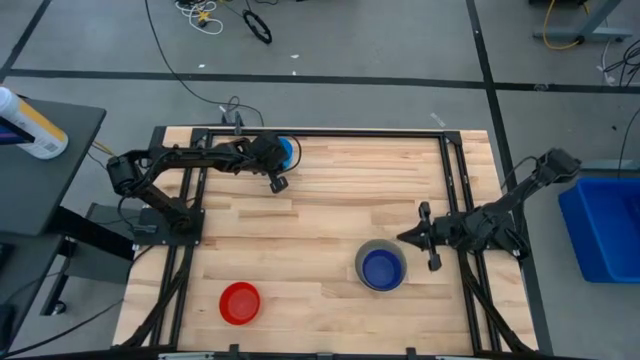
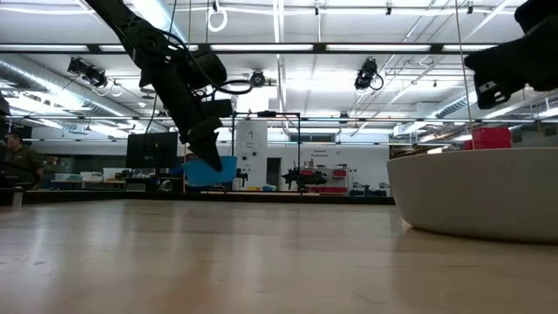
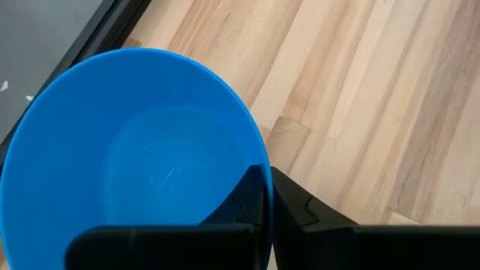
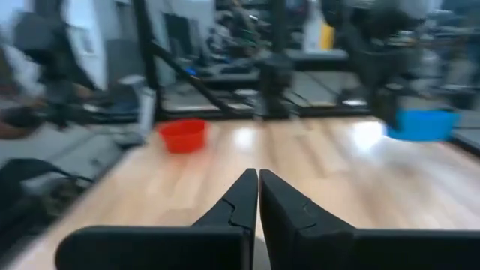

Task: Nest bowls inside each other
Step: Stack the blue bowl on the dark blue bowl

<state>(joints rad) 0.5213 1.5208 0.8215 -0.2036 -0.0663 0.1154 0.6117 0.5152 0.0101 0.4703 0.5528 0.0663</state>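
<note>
A light blue bowl hangs tilted above the table's far left part, with my left gripper shut on it; the low view shows the bowl clear of the wood. A pale grey bowl stands on its base at the near right, with a dark blue bowl resting inside it. A red bowl stands on the table at the near left. My right gripper is shut on nothing and points level, just right of the grey bowl. My left gripper holds the light blue bowl by its rim, one finger inside the bowl and one outside, with the wall pinched between them. The fingers slant down from the table's left side. The bowl is lifted clear and hangs tilted below them.
Black frame rails run along the table's left, far and right edges. A blue bin stands on the floor beyond the right edge. Bare wood lies between the light blue bowl and the grey one.
</note>
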